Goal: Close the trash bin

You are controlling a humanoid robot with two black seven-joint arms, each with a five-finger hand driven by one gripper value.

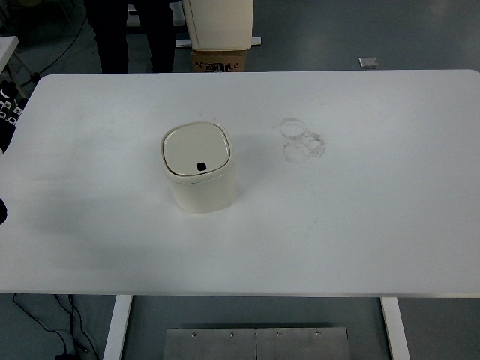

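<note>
Cream trash bin (200,168), lid down, unlabelled, white table (360,225)

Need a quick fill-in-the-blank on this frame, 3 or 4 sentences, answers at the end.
1. The cream trash bin stands upright on the white ____.
2. The bin's lid lies flat on top, so the bin looks ____.
3. On the lid, near its front edge, sits a small ____ button.
4. The faint ring marks on the table lie to the ____ of the bin as pictured.

Missing words: table; closed; black; right
</note>
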